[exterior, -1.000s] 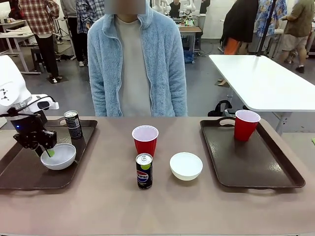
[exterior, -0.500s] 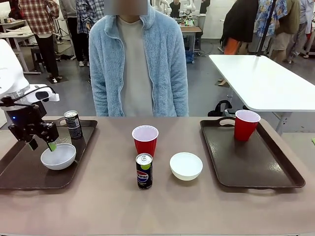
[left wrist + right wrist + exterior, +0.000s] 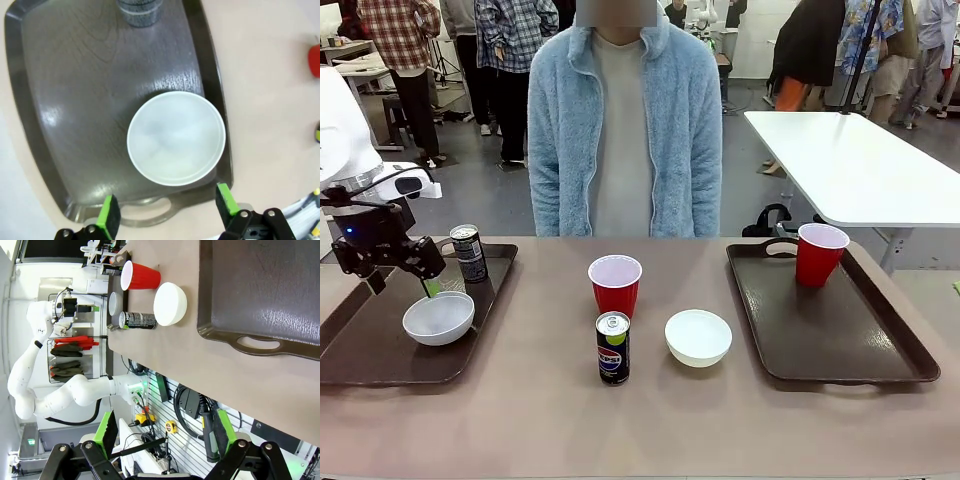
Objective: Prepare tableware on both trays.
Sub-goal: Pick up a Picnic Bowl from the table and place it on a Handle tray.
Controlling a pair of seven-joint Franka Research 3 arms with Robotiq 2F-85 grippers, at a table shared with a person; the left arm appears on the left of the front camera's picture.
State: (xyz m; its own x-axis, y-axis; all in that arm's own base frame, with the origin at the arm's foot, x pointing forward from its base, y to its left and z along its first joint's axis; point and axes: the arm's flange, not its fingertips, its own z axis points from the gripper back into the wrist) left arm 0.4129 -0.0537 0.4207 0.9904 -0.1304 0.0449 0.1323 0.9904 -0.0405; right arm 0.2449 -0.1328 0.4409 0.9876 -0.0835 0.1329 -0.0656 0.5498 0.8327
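**Operator:** Where does everything sit, and what could bite me from here?

**Spotter:** Your left gripper (image 3: 400, 287) hangs spread and empty just above the shallow round white bowl (image 3: 438, 318) on the left dark brown plastic tray (image 3: 350, 350). A small dark silver-topped can (image 3: 470, 253) stands behind the bowl. On the table (image 3: 540, 410) between the trays wait a red plastic cup (image 3: 615, 284), a second dark can (image 3: 612, 348) just in front of it, and a second white bowl (image 3: 698, 337). The right brown tray (image 3: 840, 330) carries another red cup (image 3: 819, 254) at its far corner. Your right gripper (image 3: 165, 429) is spread too, pinching nothing.

If you swing the left arm toward the middle while low, I'd expect a finger to clip the bowl's rim or the can behind it. If you reach for the cup from your side, the can in front is likely to topple first. The cup itself looks light and tall, so a glancing touch could tip it.

**Operator:** Which view do I trust for what?

**Spotter:** The left wrist view shows you the bowl lying close to the tray's rim, and clear air between the green pads (image 3: 109, 215). The front view gives you height above the bowl and the whole layout. The right wrist view places your right gripper out past the table's near edge, off the handle end of the right tray.
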